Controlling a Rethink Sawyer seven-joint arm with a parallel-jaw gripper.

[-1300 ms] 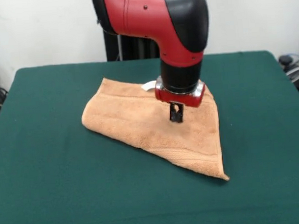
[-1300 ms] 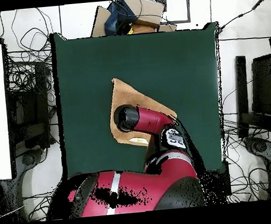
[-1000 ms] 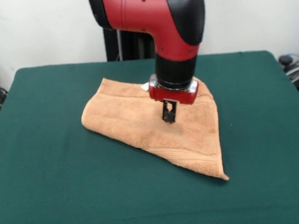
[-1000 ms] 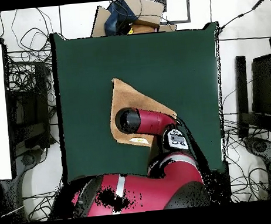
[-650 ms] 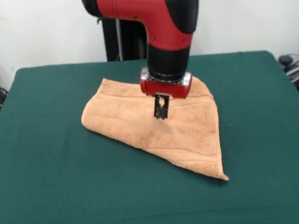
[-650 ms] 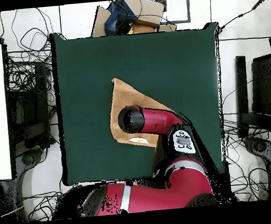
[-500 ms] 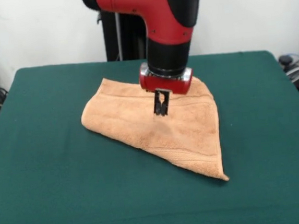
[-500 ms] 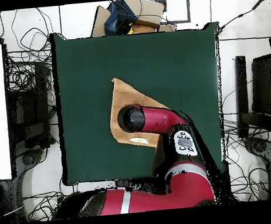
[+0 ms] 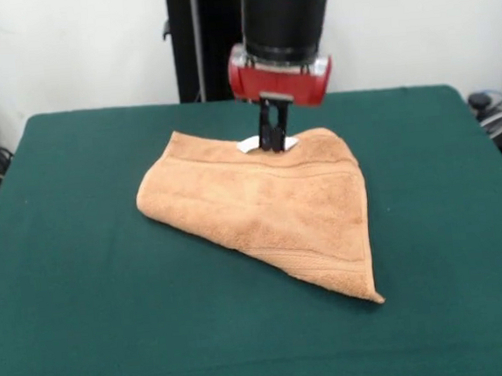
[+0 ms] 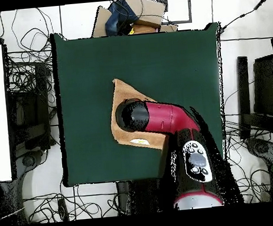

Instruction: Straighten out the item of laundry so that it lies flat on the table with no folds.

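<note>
On table [image 9: 83, 282] | folded towel [image 9: 270, 208] | gripper [image 9: 273, 144] high above towel

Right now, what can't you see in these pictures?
- Overhead view: the arm covers most of the towel and all of the hand.
- Front view: the top edge cuts the arm off.
- Front view: the tag is partly behind the hand.
- Both views: what lies under the towel's folded top layer.

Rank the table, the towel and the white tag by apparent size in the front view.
1. table: largest.
2. towel: clearly smaller, folded into a rough triangle.
3. white tag: smallest, partly hidden behind the gripper.
</note>
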